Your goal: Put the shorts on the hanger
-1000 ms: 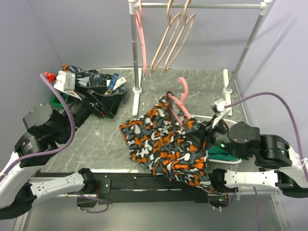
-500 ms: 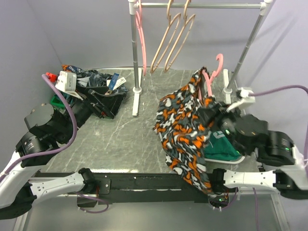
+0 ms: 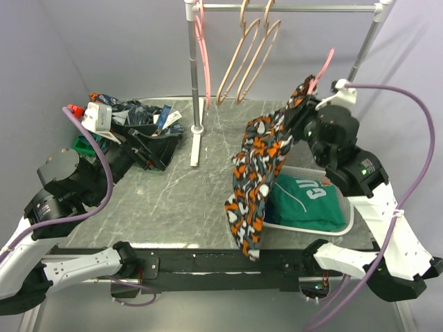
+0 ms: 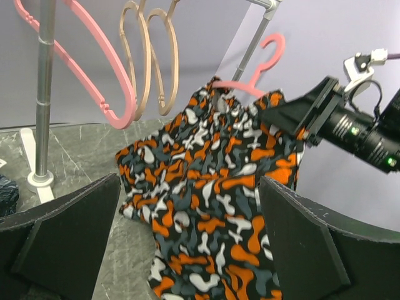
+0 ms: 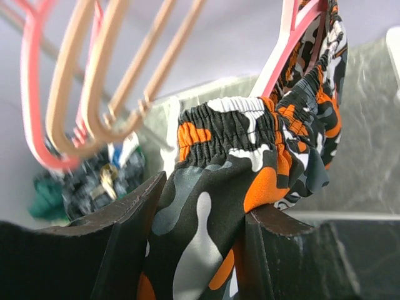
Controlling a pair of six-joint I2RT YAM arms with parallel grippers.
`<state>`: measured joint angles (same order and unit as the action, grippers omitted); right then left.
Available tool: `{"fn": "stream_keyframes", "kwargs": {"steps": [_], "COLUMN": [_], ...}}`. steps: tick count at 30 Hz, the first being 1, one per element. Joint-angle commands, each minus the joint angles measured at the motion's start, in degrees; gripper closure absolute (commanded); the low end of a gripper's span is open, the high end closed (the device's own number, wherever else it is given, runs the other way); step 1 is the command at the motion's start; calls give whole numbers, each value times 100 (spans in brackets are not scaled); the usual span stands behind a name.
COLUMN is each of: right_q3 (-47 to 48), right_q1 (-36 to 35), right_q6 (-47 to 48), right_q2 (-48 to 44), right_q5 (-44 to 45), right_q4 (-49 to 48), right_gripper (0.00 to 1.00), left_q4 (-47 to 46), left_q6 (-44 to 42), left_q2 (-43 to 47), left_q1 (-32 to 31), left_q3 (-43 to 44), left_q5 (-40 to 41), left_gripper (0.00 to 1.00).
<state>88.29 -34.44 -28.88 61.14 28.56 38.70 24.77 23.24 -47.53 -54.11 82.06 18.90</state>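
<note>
Shorts (image 3: 259, 166) raised from table (image 3: 180, 200), draped over hanger (image 3: 324, 68), pinched in half-closed right end effector (image 5: 209, 197) (left end effector (image 4: 187, 212) gaping, empty)

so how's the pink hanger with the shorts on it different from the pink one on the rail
The loaded hanger has the shorts draped on it; the rail hanger is bare. The loaded hanger is tilted in the air, held up with the shorts by the right gripper; the rail hanger hangs from the rail. Both are thin pink plastic.

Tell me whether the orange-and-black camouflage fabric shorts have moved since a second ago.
Yes: the shorts rose from the marble table, rightward toward the rack's right pole.
</note>
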Motion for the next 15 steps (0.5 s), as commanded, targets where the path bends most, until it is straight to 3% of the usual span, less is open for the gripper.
{"fn": "stream_keyframes", "kwargs": {"steps": [1,15], "right_q3": [645,207], "right_q1": [498,2054], "right_q6": [50,67], "right_q2": [178,363], "right_q5": [-385,-1932], "right_q4": [-960,-2181], "right_gripper": [100,100], "left_q4": [-122,-96], "left_q6": [-57,-84], "left_q2": [-37,112], "left_q1": [-21,-21], "left_q3": [3,-515], "left_q5": [-61,-228], "left_gripper": [3,3]}}
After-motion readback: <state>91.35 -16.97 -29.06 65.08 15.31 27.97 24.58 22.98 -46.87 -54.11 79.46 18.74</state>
